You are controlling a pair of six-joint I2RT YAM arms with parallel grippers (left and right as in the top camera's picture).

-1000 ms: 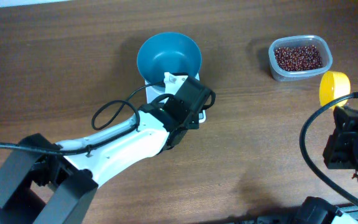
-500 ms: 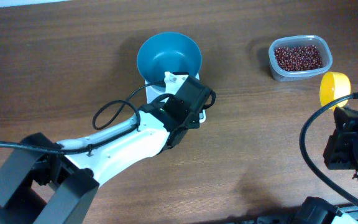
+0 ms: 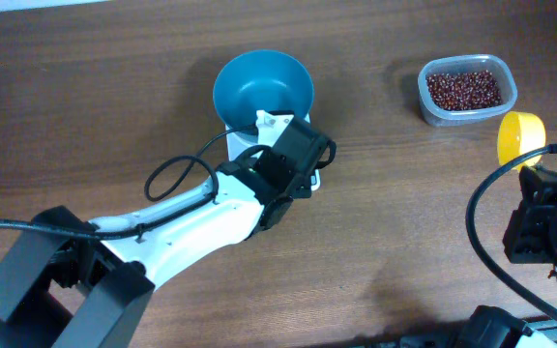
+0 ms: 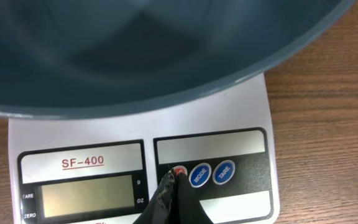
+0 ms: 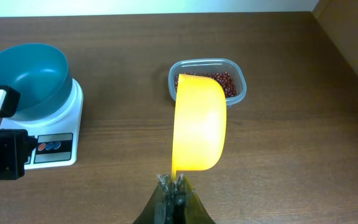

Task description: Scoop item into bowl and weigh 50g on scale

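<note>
Scale (image 4: 229, 118) lengthwise, bowl (image 3: 262, 87) end far, display end at left tool (image 4: 174, 179).

A clear plastic tub (image 3: 453, 119) sits on the brown wooden table (image 3: 114, 87), a yellow scoop (image 3: 520, 135) near it.

**L WRIST VIEW: TIPS ON RED BTN**

We see the left gripper (image 4: 171, 184) with its fingers pressed together, tips touching the red btn (image 4: 181, 170) on the front panel of the scale (image 4: 241, 106). Just to the right sit the blue MODE btn (image 4: 199, 175) and the blue TARE btn (image 4: 224, 172). Left of the btns, the display (image 4: 87, 194) is blank, below the "SF-400" label (image 4: 82, 162). The bowl (image 4: 154, 56) sits on the platform and overhangs it. The wood table (image 4: 328, 124) shows at right.
</note>
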